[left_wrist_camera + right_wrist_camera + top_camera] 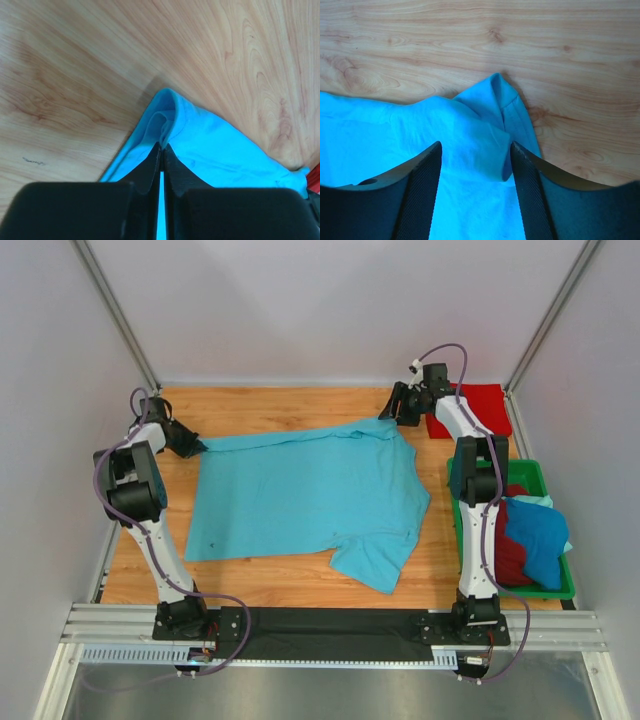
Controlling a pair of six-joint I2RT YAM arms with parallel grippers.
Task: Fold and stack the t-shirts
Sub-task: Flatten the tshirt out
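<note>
A light turquoise t-shirt (300, 495) lies spread on the wooden table. My left gripper (197, 447) is shut on its far left corner; in the left wrist view (162, 145) the fingers pinch the turquoise cloth (220, 145). My right gripper (392, 412) is open over the shirt's far right corner; in the right wrist view (475, 150) the jaws stand apart with the bunched cloth (485, 135) between them. A bright red t-shirt (470, 410) lies folded at the far right. A dark red t-shirt (510, 552) and a deeper blue t-shirt (538, 535) lie in the tray.
A green plastic tray (560, 590) stands at the right edge behind the right arm. White walls and metal posts close in the table on three sides.
</note>
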